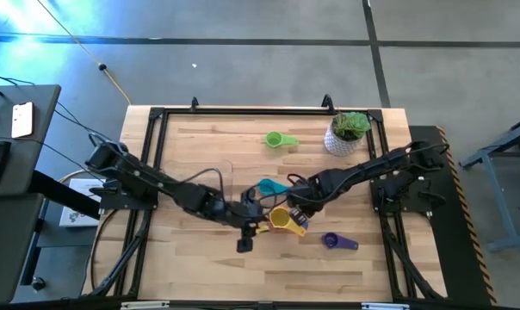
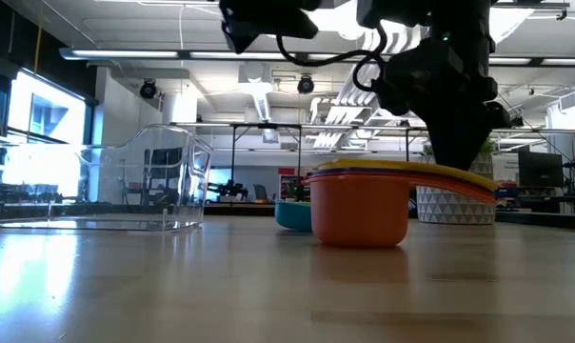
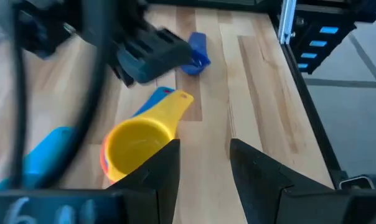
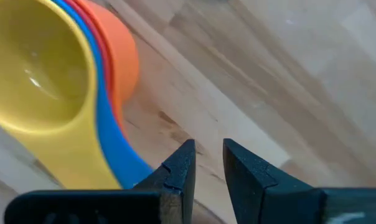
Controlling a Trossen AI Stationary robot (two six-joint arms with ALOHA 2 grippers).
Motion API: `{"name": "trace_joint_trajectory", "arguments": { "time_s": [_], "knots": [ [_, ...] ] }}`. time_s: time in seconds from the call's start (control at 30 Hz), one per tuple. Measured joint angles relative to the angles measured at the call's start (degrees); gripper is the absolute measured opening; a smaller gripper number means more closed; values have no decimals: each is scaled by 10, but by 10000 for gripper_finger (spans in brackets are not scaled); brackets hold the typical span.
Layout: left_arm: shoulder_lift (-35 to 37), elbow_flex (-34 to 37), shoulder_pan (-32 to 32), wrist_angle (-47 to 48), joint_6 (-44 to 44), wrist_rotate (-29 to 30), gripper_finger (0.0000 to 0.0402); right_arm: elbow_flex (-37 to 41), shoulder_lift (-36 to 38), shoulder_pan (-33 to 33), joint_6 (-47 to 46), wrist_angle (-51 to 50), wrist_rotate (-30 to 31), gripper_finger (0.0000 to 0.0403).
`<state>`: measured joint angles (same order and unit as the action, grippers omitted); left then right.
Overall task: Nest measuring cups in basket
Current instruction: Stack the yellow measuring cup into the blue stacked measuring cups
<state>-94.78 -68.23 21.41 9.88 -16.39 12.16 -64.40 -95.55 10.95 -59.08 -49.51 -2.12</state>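
Your wooden worktop (image 1: 200, 275) is carrying everything, and both arms are reaching in toward its middle. The clear basket (image 2: 145, 181) is sitting on the worktop to the left of the cups in the low view, and you can see nothing inside it from there.

The white pot with the green plant (image 1: 346, 133) is standing near the far right corner.

Your left claw (image 3: 203, 165) is hanging just beside the stacked cups with its fingers spread apart and nothing between them. Your right claw (image 4: 206, 165) is hovering right next to the same stack, its fingers drawn close with only a narrow gap, gripping nothing.

The stack itself is resting on the worktop outside the basket: the orange cup (image 2: 359, 210) is sitting at the bottom, with the red cup (image 4: 104, 37) and the blue cup (image 4: 110, 118) nested in it and the yellow cup (image 3: 135, 146) lying on top.

The cyan cup (image 1: 269, 186) is lying just behind the stack. The green cup (image 1: 277, 139) is resting well apart toward the far edge, and the purple cup (image 1: 336, 242) is lying alone to the right of the stack, nearer the front.
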Motion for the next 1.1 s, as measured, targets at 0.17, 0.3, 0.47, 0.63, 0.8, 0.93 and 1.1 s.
{"name": "trace_joint_trajectory", "arguments": {
  "time_s": [0.17, 0.3, 0.47, 0.63, 0.8, 0.93, 1.1],
  "knots": [
    [-51, 0, 12, -81, 1, 0, 131, 0, 0, -27, 63, -14, -14, 73],
    [-86, 1, 20, -120, 16, 0, 131, 1, 0, -51, 115, -12, -44, 73],
    [-130, 0, 35, -196, 84, 15, 131, 26, 1, -82, 153, 12, -112, 73],
    [-164, 0, 36, -253, 105, 19, 131, 65, 1, -83, 142, 72, -149, 73],
    [-196, 1, 24, -264, 89, 17, 131, 89, 1, -71, 125, 118, -149, 73],
    [-215, 0, 21, -280, 75, 8, 131, 91, 1, -67, 112, 129, -143, 73],
    [-234, 0, 21, -304, 74, 8, 131, 91, 1, -63, 86, 142, -138, 73]
  ]
}}
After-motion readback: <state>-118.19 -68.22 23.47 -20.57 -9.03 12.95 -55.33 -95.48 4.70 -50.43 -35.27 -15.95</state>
